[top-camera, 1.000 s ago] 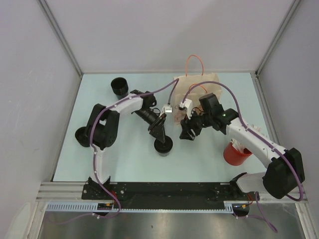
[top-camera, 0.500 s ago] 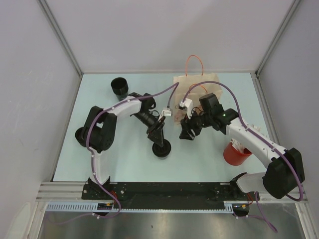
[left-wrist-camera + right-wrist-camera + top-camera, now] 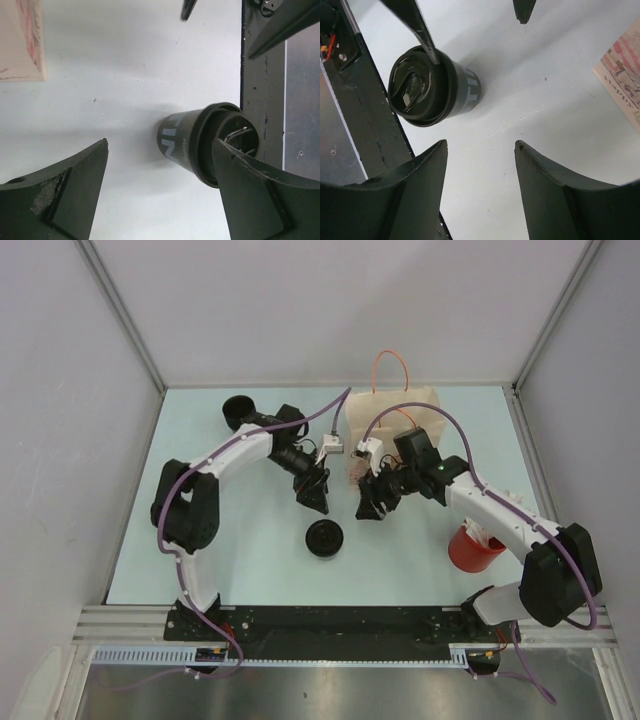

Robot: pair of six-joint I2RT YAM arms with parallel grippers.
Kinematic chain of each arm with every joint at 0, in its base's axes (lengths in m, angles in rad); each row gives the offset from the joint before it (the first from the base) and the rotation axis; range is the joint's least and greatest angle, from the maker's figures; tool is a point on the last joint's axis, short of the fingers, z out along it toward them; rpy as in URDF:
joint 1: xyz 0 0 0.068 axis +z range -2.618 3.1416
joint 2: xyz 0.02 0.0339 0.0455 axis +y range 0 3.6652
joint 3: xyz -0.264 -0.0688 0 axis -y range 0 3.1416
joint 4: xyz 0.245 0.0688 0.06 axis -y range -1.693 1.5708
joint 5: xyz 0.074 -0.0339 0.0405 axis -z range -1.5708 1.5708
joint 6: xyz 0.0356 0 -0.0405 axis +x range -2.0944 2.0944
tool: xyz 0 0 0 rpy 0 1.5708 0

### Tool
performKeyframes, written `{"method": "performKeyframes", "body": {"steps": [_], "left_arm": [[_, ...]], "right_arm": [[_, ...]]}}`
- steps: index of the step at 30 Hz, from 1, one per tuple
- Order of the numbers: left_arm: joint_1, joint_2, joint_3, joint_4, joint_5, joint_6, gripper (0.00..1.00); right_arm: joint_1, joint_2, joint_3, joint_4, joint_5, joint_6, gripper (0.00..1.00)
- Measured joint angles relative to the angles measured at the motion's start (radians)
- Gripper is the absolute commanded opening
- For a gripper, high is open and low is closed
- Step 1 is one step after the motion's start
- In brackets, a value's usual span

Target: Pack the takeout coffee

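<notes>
The left gripper [image 3: 315, 495] is being held wide open and empty near the lidded cup [image 3: 325, 538]. The right gripper [image 3: 372, 505] is likewise being held open, gripping nothing.

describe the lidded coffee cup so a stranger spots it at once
Find the paper bag at the back of the table. Toward the front from it stands a dark cup. Unlike the black cup back left and the red cup on the right, it stands mid-table, lid on.
</notes>
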Motion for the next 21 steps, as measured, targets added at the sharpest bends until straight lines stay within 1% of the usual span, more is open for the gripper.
{"method": "performKeyframes", "body": {"steps": [9,13,17,18,20,21], "left_arm": [[0.006,-0.090,-0.005,-0.024,-0.004,0.009,0.90],[0.019,-0.135,-0.058,-0.023,-0.021,0.009,0.90],[0.052,-0.200,-0.149,0.004,-0.047,-0.017,0.92],[0.072,-0.216,-0.175,0.019,-0.050,-0.031,0.92],[0.116,-0.235,-0.206,0.041,-0.050,-0.055,0.93],[0.145,-0.241,-0.217,0.053,-0.047,-0.069,0.98]], "right_arm": [[0.005,0.025,0.000,0.026,-0.037,0.039,0.60],[0.019,0.025,0.000,0.032,-0.039,0.036,0.60],[0.077,0.014,0.000,0.026,-0.010,-0.026,0.57],[0.092,0.005,0.000,0.023,-0.001,-0.048,0.55],[0.122,-0.018,0.000,0.019,0.013,-0.093,0.54],[0.138,-0.031,0.000,0.017,0.023,-0.122,0.53]]}}
